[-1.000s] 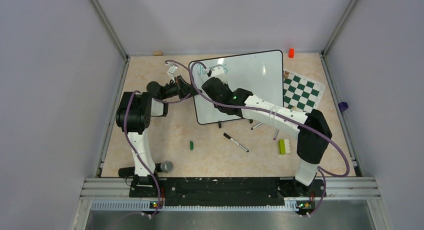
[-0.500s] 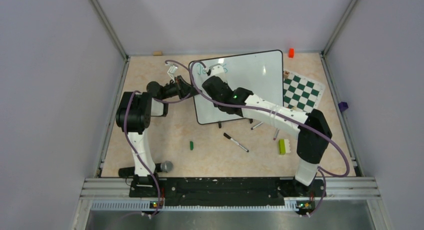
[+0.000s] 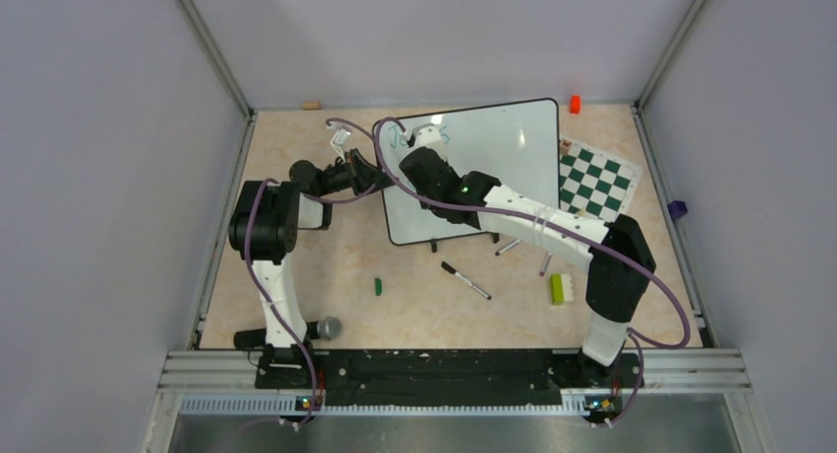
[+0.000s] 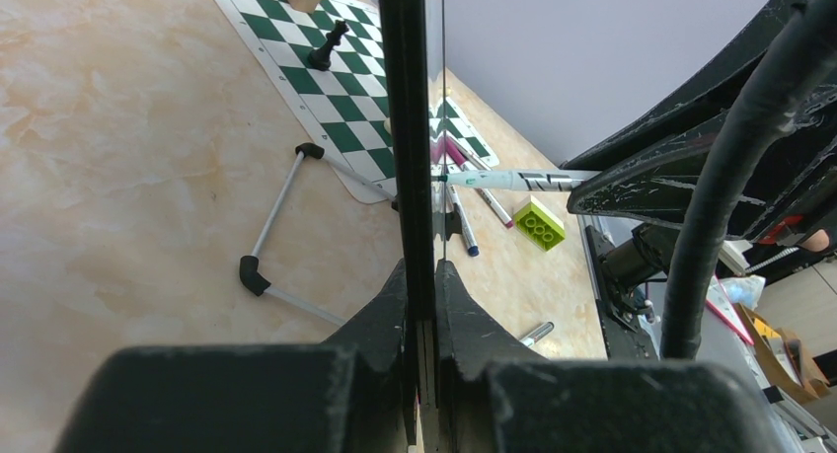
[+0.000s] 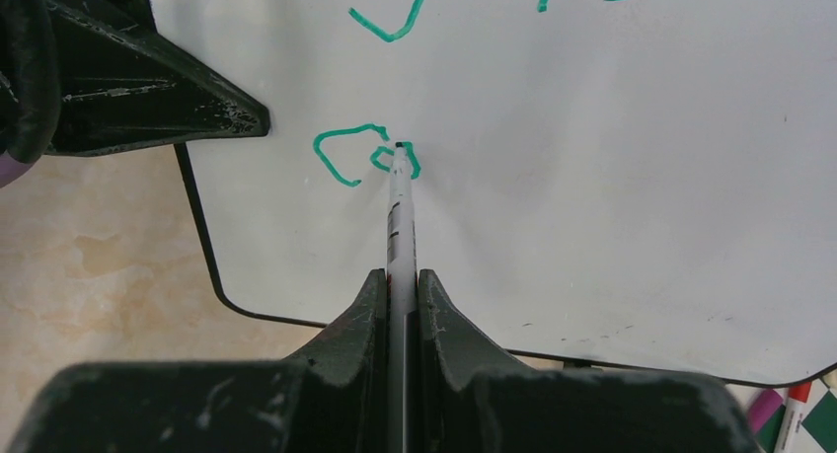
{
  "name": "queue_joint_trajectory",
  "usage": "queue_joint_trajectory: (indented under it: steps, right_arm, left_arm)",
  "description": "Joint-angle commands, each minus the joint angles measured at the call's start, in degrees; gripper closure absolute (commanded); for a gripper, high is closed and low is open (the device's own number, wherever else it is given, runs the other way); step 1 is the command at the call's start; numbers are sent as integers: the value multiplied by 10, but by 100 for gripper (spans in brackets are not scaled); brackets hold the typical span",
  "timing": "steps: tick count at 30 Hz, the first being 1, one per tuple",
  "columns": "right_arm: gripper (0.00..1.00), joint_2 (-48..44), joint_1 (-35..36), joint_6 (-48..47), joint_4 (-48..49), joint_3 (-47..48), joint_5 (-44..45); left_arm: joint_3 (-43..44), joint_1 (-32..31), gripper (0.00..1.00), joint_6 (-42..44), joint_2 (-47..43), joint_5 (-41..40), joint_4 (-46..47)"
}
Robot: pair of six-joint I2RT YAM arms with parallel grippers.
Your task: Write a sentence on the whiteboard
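On the beige marbled table [image 3: 326,265], the left arm reaches sideways, its left gripper [image 4: 422,275] clamped on the whiteboard [image 3: 494,167] edge. The right arm stretches diagonally over the board. The right gripper [image 5: 400,280] pinches a marker [image 5: 400,206] that points straight ahead of its fingers, tip touching the green sentence [image 5: 347,149] strokes.

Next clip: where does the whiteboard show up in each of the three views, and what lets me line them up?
Top external: the whiteboard sits in the middle of the table's far half.
Left wrist: edge-on, its black frame a vertical bar mid-picture.
Right wrist: its white face fills most of the picture.
Shared landmark: the left gripper, clamped on the board's edge.
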Motion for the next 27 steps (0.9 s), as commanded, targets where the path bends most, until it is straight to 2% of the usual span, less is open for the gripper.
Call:
queue_joint_trajectory:
  steps: [1, 16, 27]
  right_arm:
    - [100, 11, -10, -8, 25, 23, -31]
    - [100, -2, -10, 4, -4, 14, -42]
    - [100, -124, -10, -6, 58, -64, -55]
  left_arm:
    - [-10, -24, 100, 70, 15, 102, 58]
    - [-10, -24, 100, 71, 14, 103, 58]
    - [-11, -24, 100, 71, 14, 103, 58]
